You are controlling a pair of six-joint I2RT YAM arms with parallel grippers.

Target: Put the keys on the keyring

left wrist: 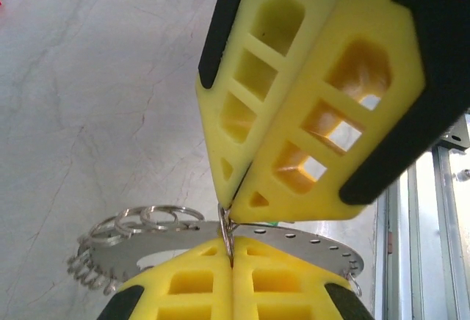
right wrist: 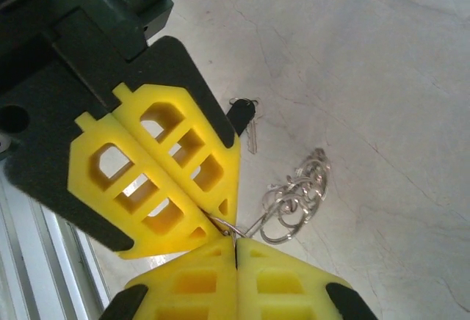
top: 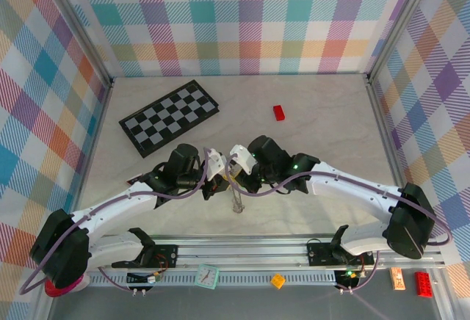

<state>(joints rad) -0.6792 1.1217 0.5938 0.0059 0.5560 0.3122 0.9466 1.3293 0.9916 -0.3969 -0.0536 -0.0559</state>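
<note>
Keyring: a flat silvery ring (left wrist: 294, 241) with small holes along its rim and a bunch of thin wire loops at one side. It hangs by one thin loop pinched where the two claw tips meet.
Left claw: (left wrist: 231, 257) yellow pads pressed flat together with no gap. The keyring's thin loop is nipped in the seam at the tip.
Right claw: (right wrist: 236, 254) pads closed tight as well, gripping the same loop from the opposite side. Its tip almost touches the left claw's tip.
Arms: both reach in from the near edge and meet tip to tip at the keyring.
Keyring and tabletop: the ring hangs well above the pale marbled tabletop (top: 323, 114).
Black key: (right wrist: 246, 111) lies flat on the tabletop near the keyring, apart from it. In the right wrist view its head is partly hidden behind the left claw and its short blade shows.
Board: a black-and-white chequered board (top: 169, 117) lies beyond the keyring and to the left, well apart.
Red block: (top: 279, 112) sits beyond the keyring and to the right, well apart.
</note>
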